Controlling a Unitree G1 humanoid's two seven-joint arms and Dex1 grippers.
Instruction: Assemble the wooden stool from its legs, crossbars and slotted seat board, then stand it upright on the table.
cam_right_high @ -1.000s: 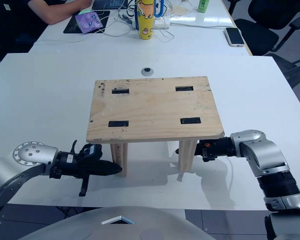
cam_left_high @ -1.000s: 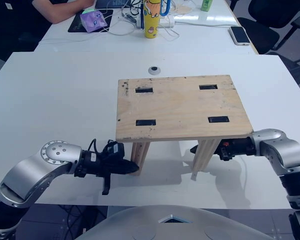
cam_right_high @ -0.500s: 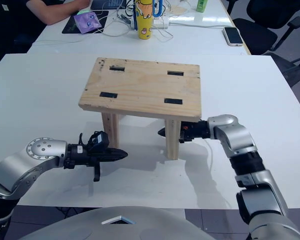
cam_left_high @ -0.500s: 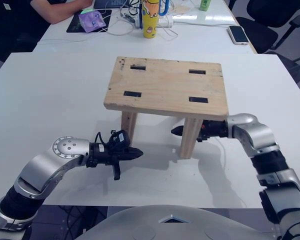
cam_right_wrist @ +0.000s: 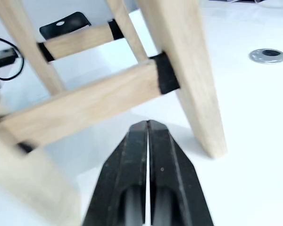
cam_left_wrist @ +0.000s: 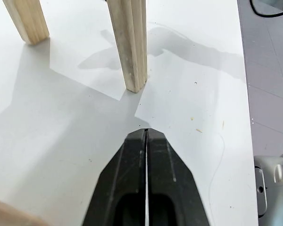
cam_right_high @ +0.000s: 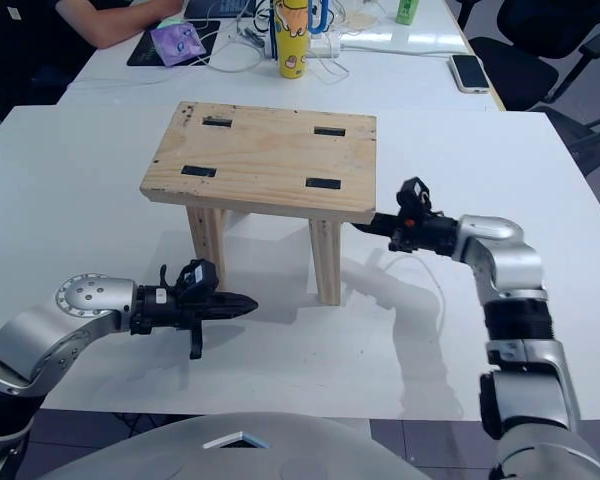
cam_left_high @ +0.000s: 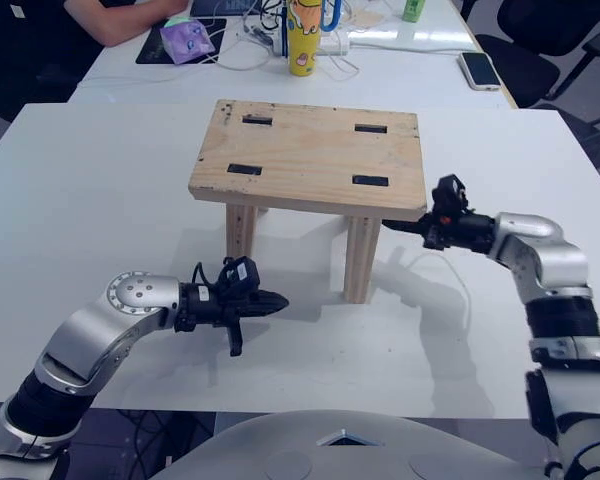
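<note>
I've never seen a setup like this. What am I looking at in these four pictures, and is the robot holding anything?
This is a humanoid robot with two arms, each ending in a two-fingered gripper. The two wide pictures come from cameras in its head, looking down over a white table. The two close-ups come from a camera on each wrist. On the table the wooden stool stands upright, fully assembled. The left gripper is low near the table in front of the stool. The right gripper is at the stool's side, just under the seat edge. Both are shut and hold nothing.
</note>
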